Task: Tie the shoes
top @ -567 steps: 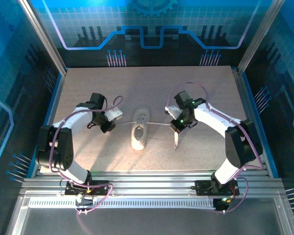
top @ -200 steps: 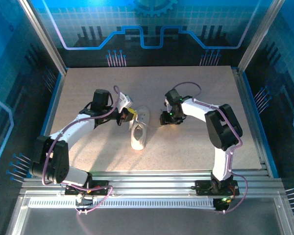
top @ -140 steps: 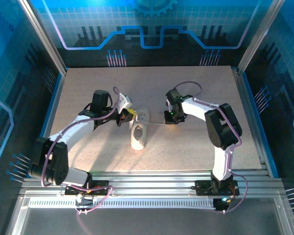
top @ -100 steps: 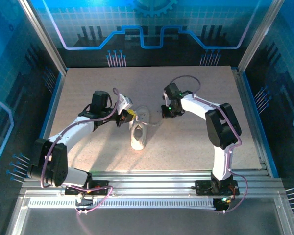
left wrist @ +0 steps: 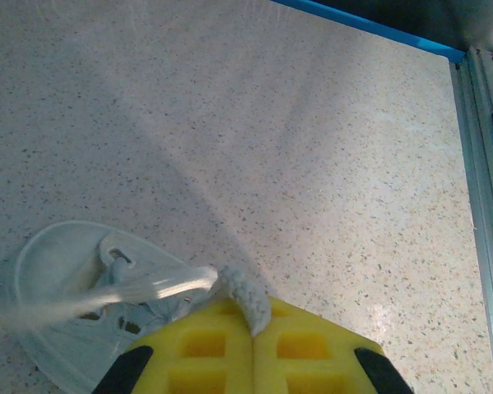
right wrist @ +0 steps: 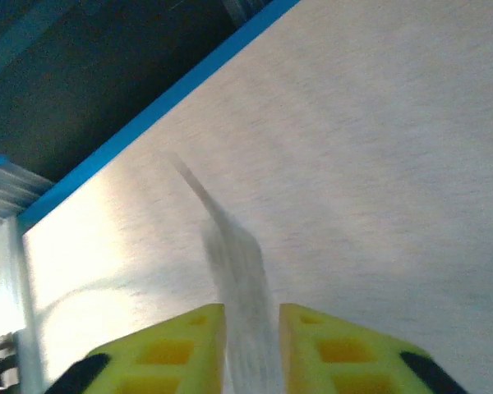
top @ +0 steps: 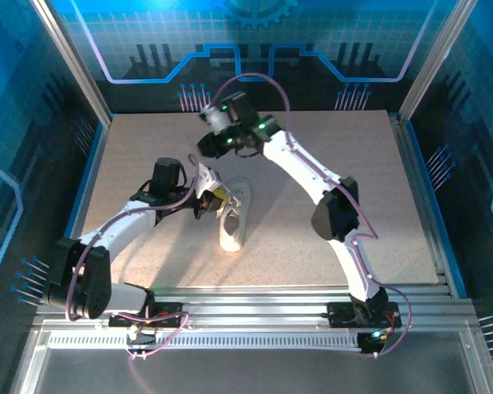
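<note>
sneaker (top: 234, 220): 1 | lace ends (left wrist: 243, 297): 2 | left tool (left wrist: 253, 318): clamps one | right tool (right wrist: 251, 318): narrow, releases other

worktop (top: 352, 163): matt, pale speckled, stone-look surface, faintly grainy
shoe (top: 233, 231): white, smooth, matt leather-like upper
lace (left wrist: 245, 297): white woven cloth, rough weave
gripper pads (left wrist: 205, 355): yellow matt plastic, moulded hollows
rails (top: 255, 305): bare brushed metal, dull sheen
</note>
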Controlling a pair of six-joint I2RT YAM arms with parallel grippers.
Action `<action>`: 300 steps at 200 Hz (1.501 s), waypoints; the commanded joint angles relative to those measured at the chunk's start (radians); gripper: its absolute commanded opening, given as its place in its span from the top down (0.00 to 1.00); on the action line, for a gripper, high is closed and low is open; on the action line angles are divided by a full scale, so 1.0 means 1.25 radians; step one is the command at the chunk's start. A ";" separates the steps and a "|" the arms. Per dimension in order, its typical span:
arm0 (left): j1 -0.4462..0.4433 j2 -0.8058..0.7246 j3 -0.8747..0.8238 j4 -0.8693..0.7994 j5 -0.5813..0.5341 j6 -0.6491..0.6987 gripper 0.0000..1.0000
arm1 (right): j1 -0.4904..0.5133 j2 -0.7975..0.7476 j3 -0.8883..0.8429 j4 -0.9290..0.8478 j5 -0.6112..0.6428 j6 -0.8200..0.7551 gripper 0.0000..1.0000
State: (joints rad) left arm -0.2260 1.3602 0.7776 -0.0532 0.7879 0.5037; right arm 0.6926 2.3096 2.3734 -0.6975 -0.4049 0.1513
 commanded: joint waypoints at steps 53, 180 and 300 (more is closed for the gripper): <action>-0.002 -0.020 -0.025 0.056 0.026 -0.076 1.00 | -0.085 -0.218 -0.306 0.092 -0.159 0.026 0.40; 0.024 0.077 0.083 0.071 0.068 -0.266 1.00 | -0.023 -0.520 -1.015 0.622 0.051 -0.017 0.33; 0.024 0.086 0.099 0.079 0.078 -0.351 1.00 | 0.043 -0.427 -1.014 0.808 0.072 -0.017 0.75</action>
State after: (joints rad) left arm -0.1963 1.4593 0.8692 0.0288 0.8310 0.1188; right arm 0.7212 1.7550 1.1027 0.1905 -0.3210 0.1375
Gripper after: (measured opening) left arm 0.045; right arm 0.401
